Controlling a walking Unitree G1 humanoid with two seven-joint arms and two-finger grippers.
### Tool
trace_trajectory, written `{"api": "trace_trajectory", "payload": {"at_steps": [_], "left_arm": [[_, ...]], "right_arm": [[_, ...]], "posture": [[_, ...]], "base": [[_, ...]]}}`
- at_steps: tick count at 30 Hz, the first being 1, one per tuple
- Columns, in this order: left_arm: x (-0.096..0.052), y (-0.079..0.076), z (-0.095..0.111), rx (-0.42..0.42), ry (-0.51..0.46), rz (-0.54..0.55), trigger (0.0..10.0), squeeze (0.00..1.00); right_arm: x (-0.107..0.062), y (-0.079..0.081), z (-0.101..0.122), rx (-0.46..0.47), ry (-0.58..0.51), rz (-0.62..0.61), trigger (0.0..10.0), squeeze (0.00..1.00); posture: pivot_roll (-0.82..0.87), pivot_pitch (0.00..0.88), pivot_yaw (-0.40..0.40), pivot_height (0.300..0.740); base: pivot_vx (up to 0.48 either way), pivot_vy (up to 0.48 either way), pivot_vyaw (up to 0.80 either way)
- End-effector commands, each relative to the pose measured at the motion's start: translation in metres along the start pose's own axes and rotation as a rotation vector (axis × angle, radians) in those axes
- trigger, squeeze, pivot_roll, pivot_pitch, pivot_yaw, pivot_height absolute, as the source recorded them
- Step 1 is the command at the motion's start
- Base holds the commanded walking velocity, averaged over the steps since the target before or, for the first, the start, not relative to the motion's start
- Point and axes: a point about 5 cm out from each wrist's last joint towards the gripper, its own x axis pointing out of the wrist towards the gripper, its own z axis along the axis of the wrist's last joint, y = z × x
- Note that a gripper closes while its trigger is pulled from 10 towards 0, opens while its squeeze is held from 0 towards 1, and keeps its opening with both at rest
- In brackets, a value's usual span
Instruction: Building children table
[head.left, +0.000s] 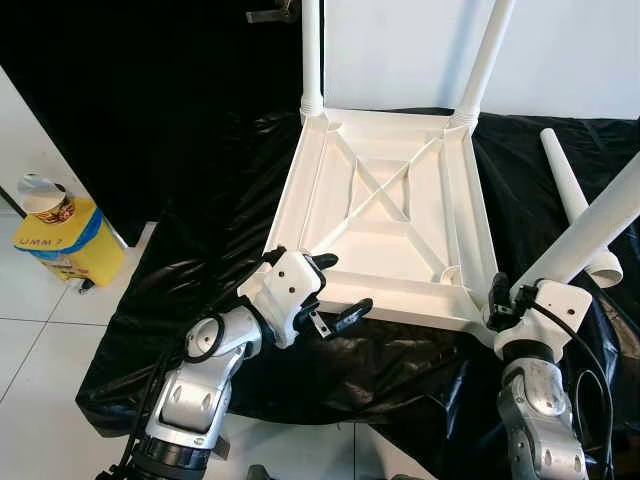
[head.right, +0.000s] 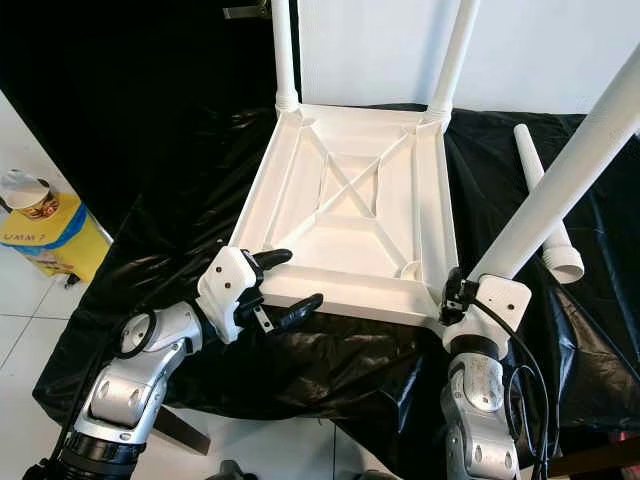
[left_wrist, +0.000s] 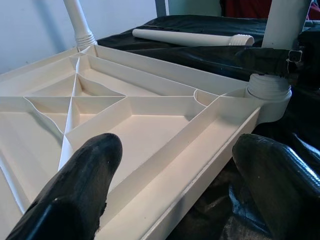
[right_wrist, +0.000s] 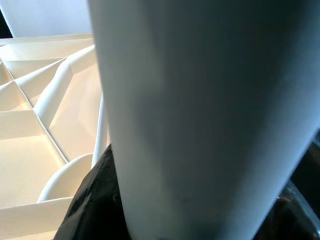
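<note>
The tabletop (head.left: 385, 215) lies upside down on the black-covered desk (head.left: 200, 290) so its sockets face up. Left hand (head.left: 335, 290), fingers spread wide, straddles the 7 o'clock edge, hovering over it. Right hand (head.left: 510, 300) grips a leg (head.left: 590, 230) at the 5 o'clock corner; a spare leg (head.left: 575, 205) lies at 3.

left pincer (head.right: 280, 282) open at tabletop (head.right: 345, 205) edge | right pincer (head.right: 458, 297) grips leg (head.right: 565, 175)
</note>
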Motion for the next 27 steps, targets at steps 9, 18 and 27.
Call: {"api": "trace_trajectory", "payload": {"at_steps": [9,18,27], "left_arm": [[0.001,0.004,0.003,0.016,-0.018,0.094,10.0,0.00],[0.002,0.003,0.003,0.015,-0.022,0.093,10.0,0.00],[0.001,0.005,0.004,0.021,-0.021,0.082,10.0,0.00]], "right_arm": [[0.005,-0.011,0.003,0.012,-0.018,0.094,10.0,1.00],[0.001,-0.014,0.008,0.012,-0.034,0.236,10.0,0.00],[-0.003,-0.026,0.008,-0.064,-0.032,0.479,10.0,0.00]], "posture": [[-0.06,0.058,-0.009,0.740],[-0.06,0.061,-0.002,0.740],[-0.07,0.061,0.012,0.740]], "base": [[0.000,0.000,0.00],[0.000,0.000,0.00],[0.000,0.000,0.00]]}}
